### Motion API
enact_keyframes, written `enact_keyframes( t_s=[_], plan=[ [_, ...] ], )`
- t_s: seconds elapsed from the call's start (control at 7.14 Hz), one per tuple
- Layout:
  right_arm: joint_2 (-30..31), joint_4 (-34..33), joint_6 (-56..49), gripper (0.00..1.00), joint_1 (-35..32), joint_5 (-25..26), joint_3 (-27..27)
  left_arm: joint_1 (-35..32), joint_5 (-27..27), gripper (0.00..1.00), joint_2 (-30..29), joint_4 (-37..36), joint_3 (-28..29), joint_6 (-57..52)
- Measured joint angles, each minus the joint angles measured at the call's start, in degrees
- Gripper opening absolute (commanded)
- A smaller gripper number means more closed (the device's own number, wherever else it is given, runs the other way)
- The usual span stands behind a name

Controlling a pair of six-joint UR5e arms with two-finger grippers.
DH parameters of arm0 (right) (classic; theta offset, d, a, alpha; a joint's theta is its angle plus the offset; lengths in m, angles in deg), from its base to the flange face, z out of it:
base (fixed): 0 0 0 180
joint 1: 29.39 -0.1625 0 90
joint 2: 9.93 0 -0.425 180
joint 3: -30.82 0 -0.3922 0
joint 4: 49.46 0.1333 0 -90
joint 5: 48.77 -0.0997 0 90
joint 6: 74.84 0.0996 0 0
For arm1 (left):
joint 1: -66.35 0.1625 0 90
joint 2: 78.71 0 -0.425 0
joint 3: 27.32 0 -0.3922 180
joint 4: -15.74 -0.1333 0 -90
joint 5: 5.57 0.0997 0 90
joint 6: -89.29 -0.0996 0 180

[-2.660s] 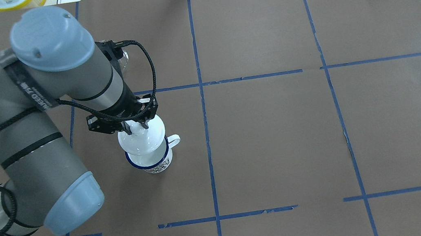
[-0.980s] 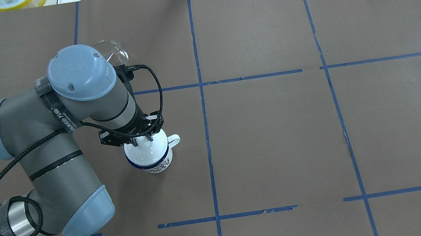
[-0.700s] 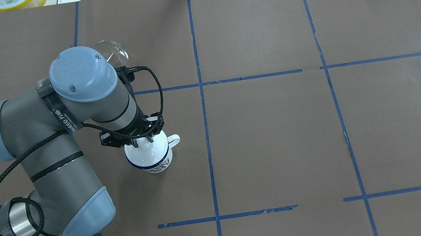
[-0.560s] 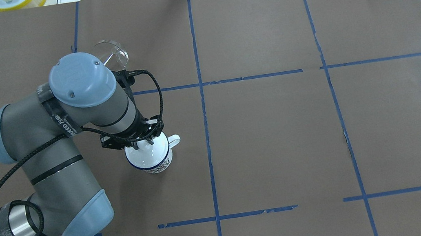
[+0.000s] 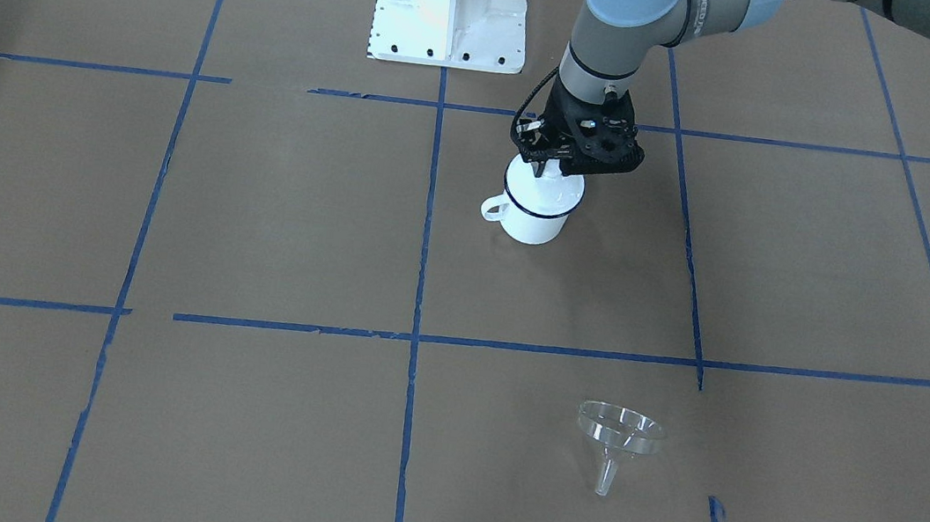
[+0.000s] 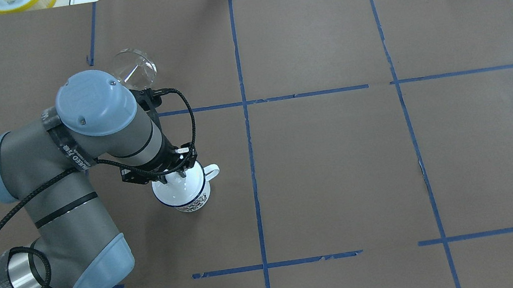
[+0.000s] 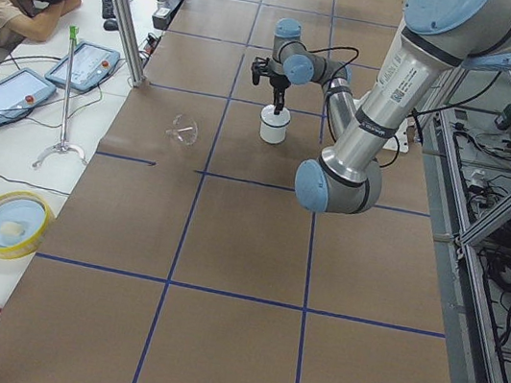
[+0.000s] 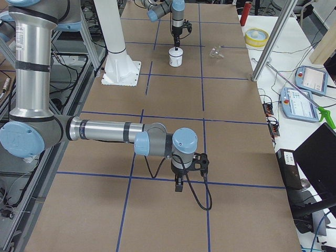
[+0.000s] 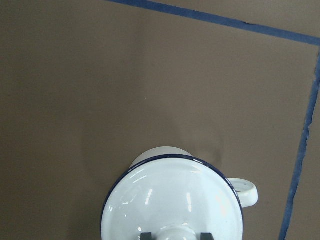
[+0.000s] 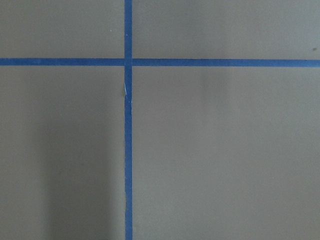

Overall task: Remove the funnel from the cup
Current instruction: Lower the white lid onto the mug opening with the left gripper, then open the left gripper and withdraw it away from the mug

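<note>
You risked tipping the cup [image 5: 534, 221] if the left gripper [image 9: 174, 236] rose without letting go: its jaws stood narrow, opening around the knob of the white lid [image 9: 172, 200] seated on the cup. The funnel [image 5: 620, 431] lay on the table [image 5: 258, 209], well apart from the cup. I couldn't tell how open your right gripper [image 8: 178, 185] was.

Straight down onto upright white enamel mug [image 9: 159, 152], thin dark blue rim, on brown paper table cover [image 9: 75, 100]. Capped by glossy white domed lid [image 9: 172, 200] sitting within the rim. Loop handle [image 9: 246, 192] sticking out right. Lid knob [image 9: 175, 230] cut off at near edge, flanked by two dark fingertips [image 9: 145, 235] of left gripper [image 9: 175, 236]; contact unclear. Blue tape line [image 9: 210, 20] across far side, another [image 9: 300, 150] down right.
</note>
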Motion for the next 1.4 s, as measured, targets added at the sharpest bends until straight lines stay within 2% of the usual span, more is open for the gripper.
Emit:
enact_keyframes(
  t_s=[0.42, 0.7, 0.98, 1.26, 1.4],
  plan=[
    [0.00, 0.00, 0.00, 1.00, 0.00, 0.00, 0.00, -1.27, 0.03, 1.00, 0.35, -0.13, -3.72, -1.62],
    [0.00, 0.00, 0.00, 1.00, 0.00, 0.00, 0.00, -6.61, -0.30, 1.00, 2.09, -0.25, -7.29, -9.80],
    [0.00, 0.00, 0.00, 1.00, 0.00, 0.00, 0.00, -14.76, -2.26, 1.00, 10.29, 0.09, -11.02, -25.35],
    [0.00, 0.00, 0.00, 1.00, 0.00, 0.00, 0.00, -28.54, -11.71, 1.00, 18.75, 0.82, -9.15, -36.48],
    [0.00, 0.00, 0.00, 1.00, 0.00, 0.00, 0.00, -34.82, -15.25, 1.00, 22.76, 1.23, -6.25, -46.08]
  ],
)
